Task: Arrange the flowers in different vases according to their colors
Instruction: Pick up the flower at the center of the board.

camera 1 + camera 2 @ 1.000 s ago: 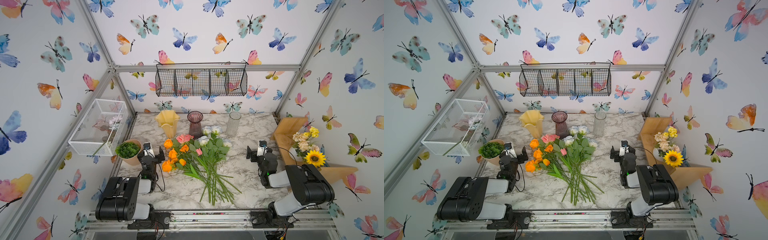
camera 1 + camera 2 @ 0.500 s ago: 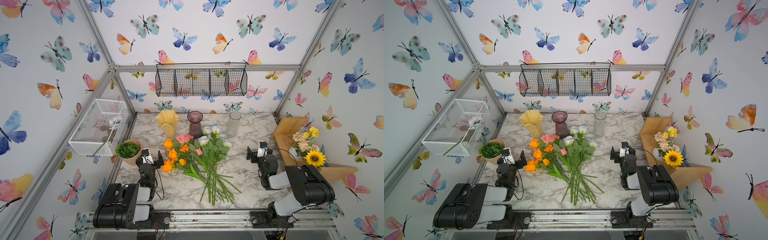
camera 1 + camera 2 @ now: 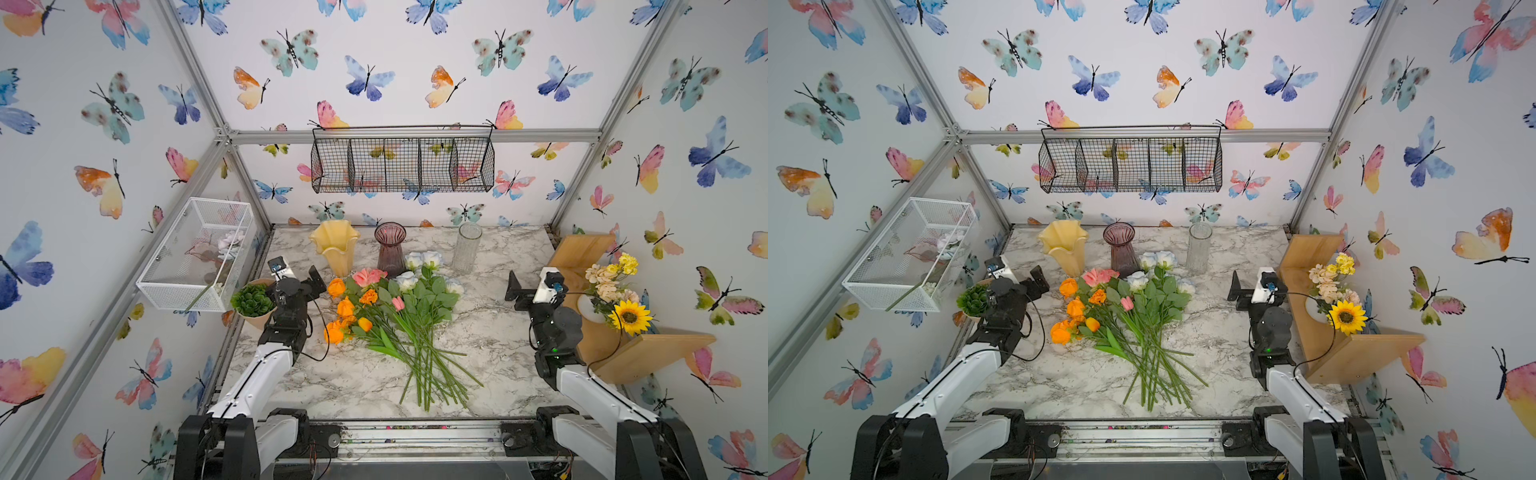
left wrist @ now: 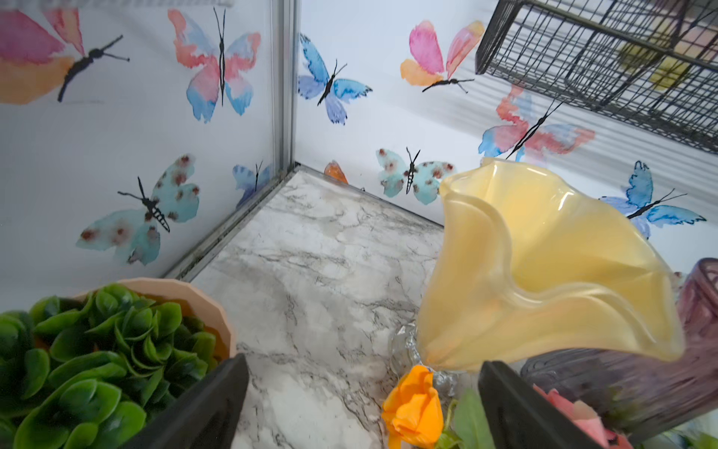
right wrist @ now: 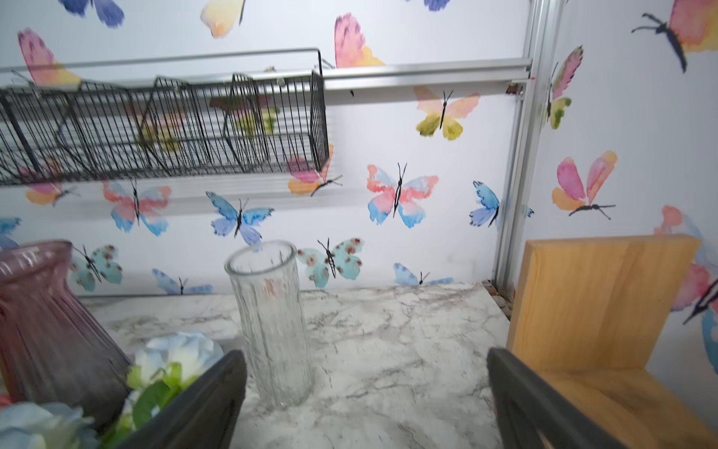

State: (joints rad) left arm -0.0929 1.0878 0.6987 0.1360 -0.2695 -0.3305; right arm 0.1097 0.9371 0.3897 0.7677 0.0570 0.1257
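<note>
at the middle of the marble table (image 3: pixel 498 345) the flowers (image 3: pixel 409 307) lie in one loose bundle, stems trailing toward 6 o'clock and heads fanned toward 12. the orange blooms (image 3: pixel 345 308) sit at about 10 o'clock of the bundle, the pink blooms (image 3: pixel 369 276) at 11, and the white-blue roses (image 3: pixel 424 260) from 12 to 1

along the 12 o'clock edge stand three vases, all upright and empty: the yellow ruffled vase (image 3: pixel 335 245) at 11, the purple ribbed vase (image 3: pixel 390 249) at 12, the clear glass vase (image 3: pixel 466 249) at 1. the pink blooms lie just beside the purple vase's foot; whether they touch it is hard to tell from above

the left gripper (image 4: pixel 361 371) hovers at 9 o'clock of the bundle, between the potted succulent (image 3: pixel 251 300) and the orange blooms. its jaws are spread wide and grip nothing; in the left wrist view one orange rose head shows in the gap between the dark fingers (image 4: pixel 217 392), clear of both

the right gripper (image 5: pixel 365 355) hovers at 3 o'clock, well apart from the stems and near the wooden shelf (image 3: pixel 582 257). its jaws are just as wide and empty, and it faces the clear glass vase
</note>
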